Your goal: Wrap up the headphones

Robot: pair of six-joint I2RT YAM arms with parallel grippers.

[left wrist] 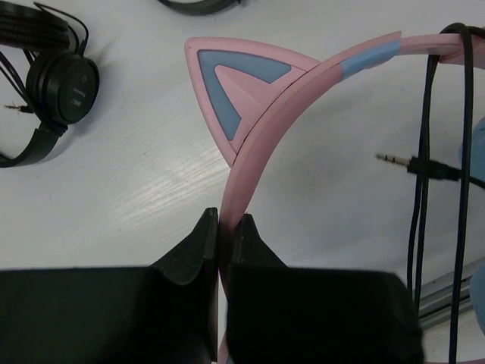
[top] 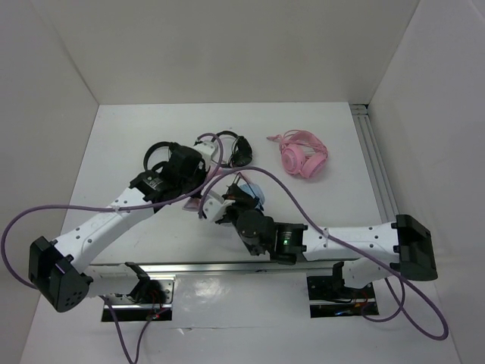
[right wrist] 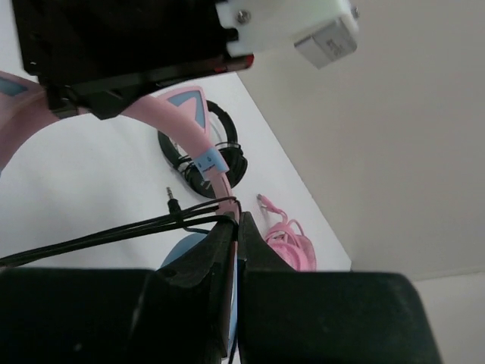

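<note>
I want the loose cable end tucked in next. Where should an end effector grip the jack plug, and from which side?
Likely the jack plug's black sleeve, behind the metal tip, pinched across its width. Come from the tip's side: it juts out sideways, free, while cable strands crowd the other end.

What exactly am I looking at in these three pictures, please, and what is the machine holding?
These are two robot arms bolted at the near edge of a table. The wide picture comes from a fixed camera above and behind them. The other two come from a camera on each wrist, looking past that arm's own fingers. On the table lie two black headphones and an all-pink headset. Between the arms are the cat-ear headphones with light-blue cups. The left fingers are shut on their pink headband. The right fingers pinch their thin black cable, and its plug sticks out free.
</note>
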